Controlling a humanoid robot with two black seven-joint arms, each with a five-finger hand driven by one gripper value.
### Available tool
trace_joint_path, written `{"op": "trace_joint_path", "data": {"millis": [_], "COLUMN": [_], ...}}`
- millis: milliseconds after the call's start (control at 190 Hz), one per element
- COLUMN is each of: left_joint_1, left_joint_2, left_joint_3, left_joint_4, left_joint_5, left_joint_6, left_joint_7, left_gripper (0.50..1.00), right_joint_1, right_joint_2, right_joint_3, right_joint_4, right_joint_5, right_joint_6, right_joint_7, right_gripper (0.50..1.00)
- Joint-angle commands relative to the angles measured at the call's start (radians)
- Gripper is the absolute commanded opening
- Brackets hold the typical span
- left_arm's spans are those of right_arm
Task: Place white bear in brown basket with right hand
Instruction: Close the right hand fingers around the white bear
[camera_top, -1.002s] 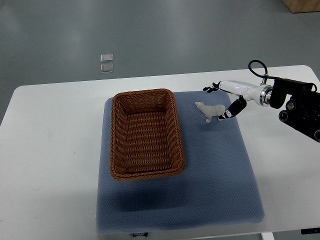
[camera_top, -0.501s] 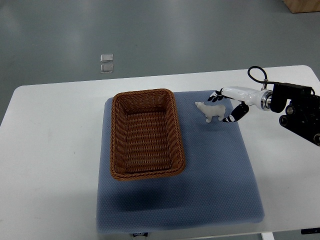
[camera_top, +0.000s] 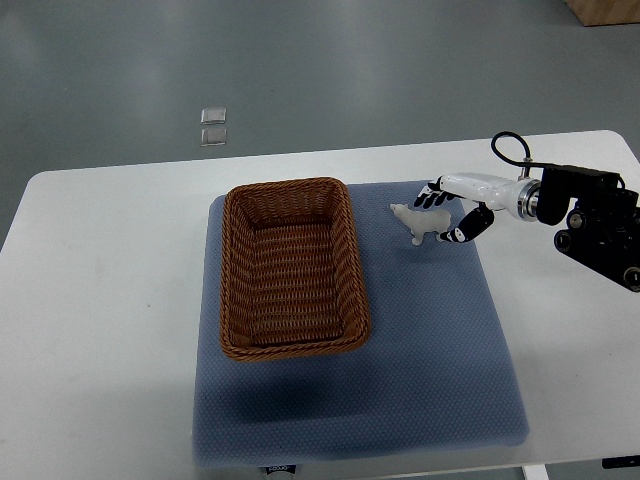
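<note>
We log the step as the grasp: the white bear (camera_top: 420, 221) stands upright on the blue mat (camera_top: 430, 340), just right of the brown basket (camera_top: 291, 268) and near its far right corner, not yet lifted. The basket holds nothing. The right hand (camera_top: 452, 213) reaches in from the right edge and brackets the bear's rear end, dark-tipped fingers (camera_top: 432, 193) on the far side and the thumb on the near side. We judge the hand partly open, the span a little wider than the bear's body; whether any fingertip already touches the toy we cannot tell at this resolution. It holds nothing that we can confirm.

Next move, in our judgement: close fingers and thumb onto the bear's body, lift clear of the mat and above the basket's right wall, carry left, then release over the wicker floor. The bear is small and light; a glancing contact could topple it. Left arm not visible.
</note>
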Motion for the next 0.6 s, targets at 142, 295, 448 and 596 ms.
{"op": "trace_joint_path", "data": {"millis": [142, 295, 448, 596], "left_joint_1": [0.000, -0.001, -0.001, -0.001], "left_joint_2": [0.000, 0.000, 0.000, 0.000], "left_joint_3": [0.000, 0.000, 0.000, -0.001], "left_joint_4": [0.000, 0.000, 0.000, 0.000], "left_joint_5": [0.000, 0.000, 0.000, 0.000], "left_joint_6": [0.000, 0.000, 0.000, 0.000], "left_joint_7": [0.000, -0.001, 0.000, 0.000], "left_gripper": [1.000, 1.000, 1.000, 1.000], "right_joint_1": [0.001, 0.001, 0.001, 0.000], "right_joint_2": [0.001, 0.001, 0.003, 0.003], "right_joint_3": [-0.018, -0.018, -0.018, -0.018], "right_joint_4": [-0.001, -0.001, -0.001, -0.001], "right_joint_5": [-0.005, -0.011, -0.011, -0.011], "right_joint_6": [-0.003, -0.005, -0.015, -0.048], "right_joint_7": [0.000, -0.003, -0.008, -0.006], "right_gripper": [0.723, 0.603, 0.500, 0.500]}}
